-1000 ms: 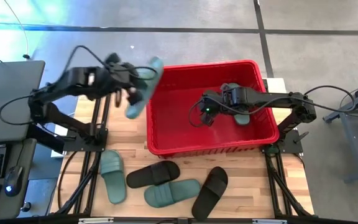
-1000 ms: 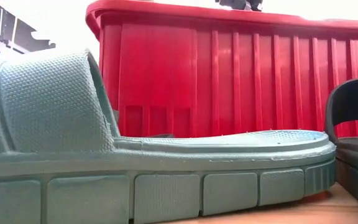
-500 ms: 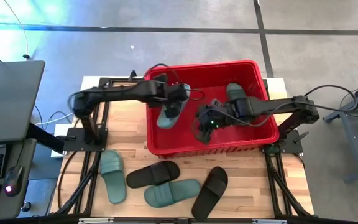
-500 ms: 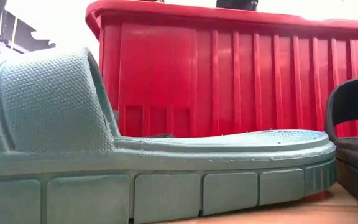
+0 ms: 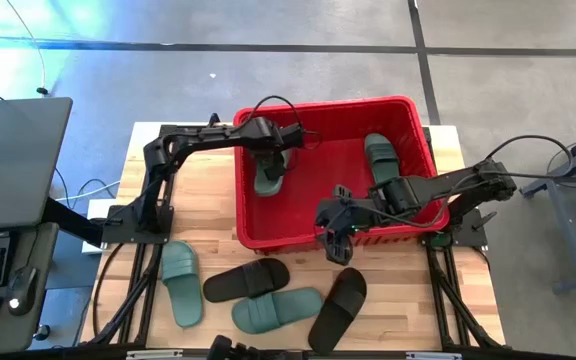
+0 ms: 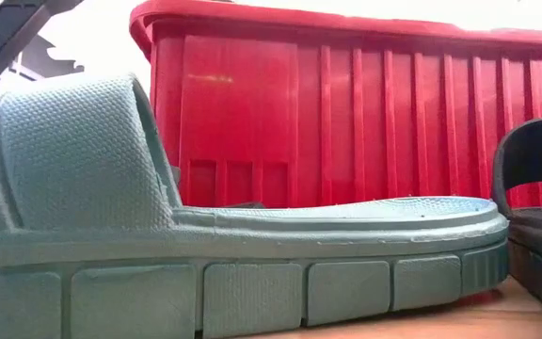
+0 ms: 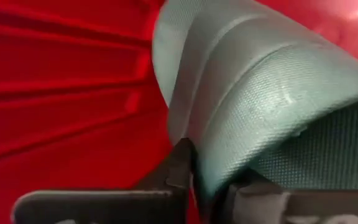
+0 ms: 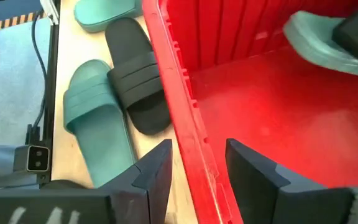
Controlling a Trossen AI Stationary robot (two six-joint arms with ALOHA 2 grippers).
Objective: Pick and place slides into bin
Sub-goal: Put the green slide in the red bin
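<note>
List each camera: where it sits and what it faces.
High: overhead, looking straight down; red bin, both arms.
Low: table height, facing nearest green slide and bin wall; part of an arm at top left.
Left wrist: left tool clamps held green slide inside bin.
Right wrist: right tool open over bin rim.
All four share the bin.

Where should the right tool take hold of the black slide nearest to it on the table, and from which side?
Grip the black slide by its wide strap, coming from above. It lies flat, sole down, so the raised strap gives the open right tool an edge to pinch.
</note>
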